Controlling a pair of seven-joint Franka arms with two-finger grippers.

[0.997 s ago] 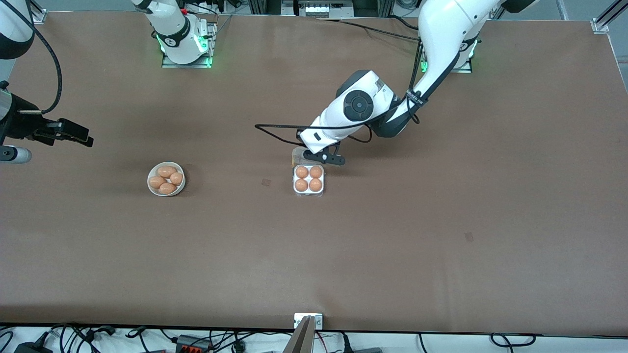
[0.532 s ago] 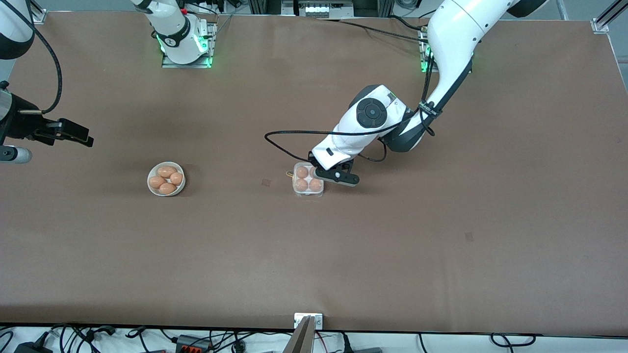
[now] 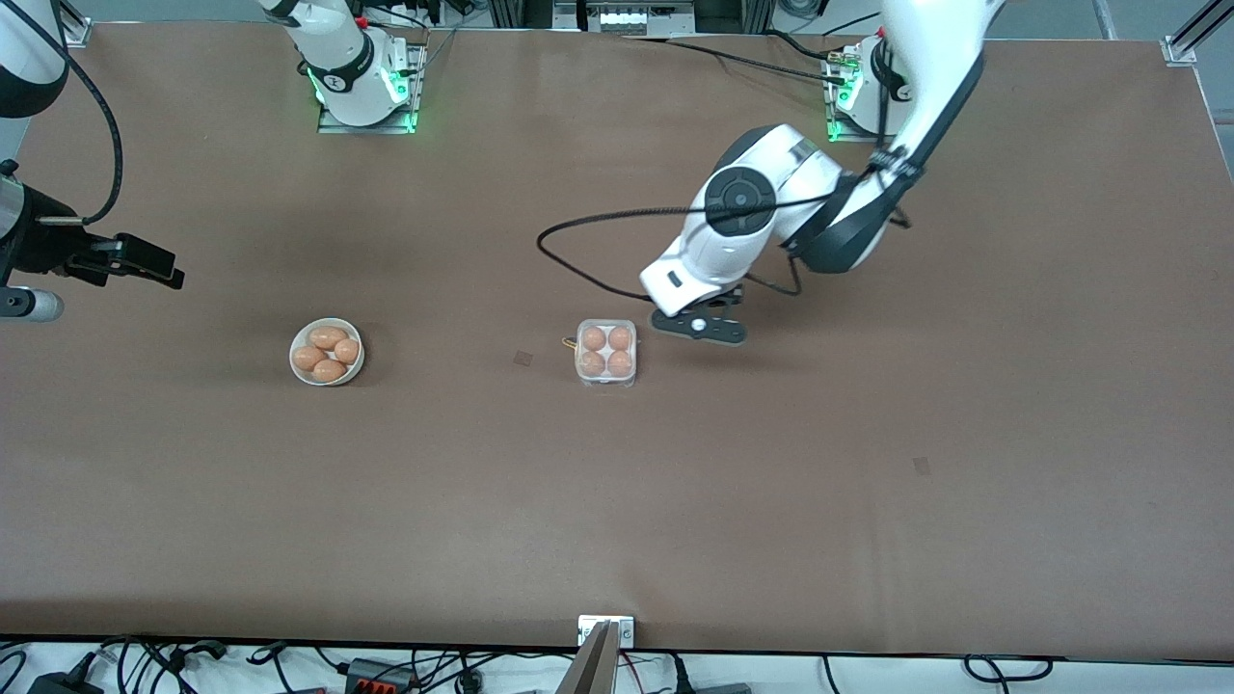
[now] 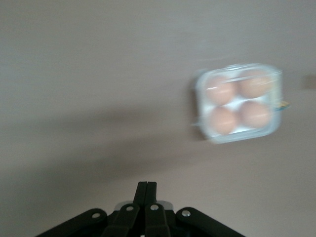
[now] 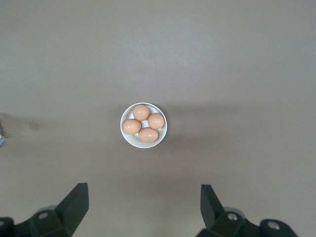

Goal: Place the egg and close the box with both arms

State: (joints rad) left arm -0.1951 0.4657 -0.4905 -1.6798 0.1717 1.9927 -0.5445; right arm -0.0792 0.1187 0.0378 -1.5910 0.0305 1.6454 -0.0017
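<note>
At the middle of the surface (image 3: 868, 463) sits the egg carton (image 3: 606, 353), four eggs in its cells and its clear lid apparently down. The left pincer (image 3: 700, 326) hangs just beside it, toward the left arm's end, fingers pressed together and empty — by far the nearer one, should the lid need pressing. The right pincer (image 3: 135, 262) waits well apart, spread wide with nothing in it, up over the right arm's end, the bowl of eggs (image 3: 327, 352) below its camera.

I note matt brown table (image 3: 868, 540), glossy clear-plastic box (image 3: 606, 353), smooth tan eggs (image 3: 594, 339), glazed white bowl (image 3: 327, 352), shiny white arm shells (image 3: 742, 222)
</note>
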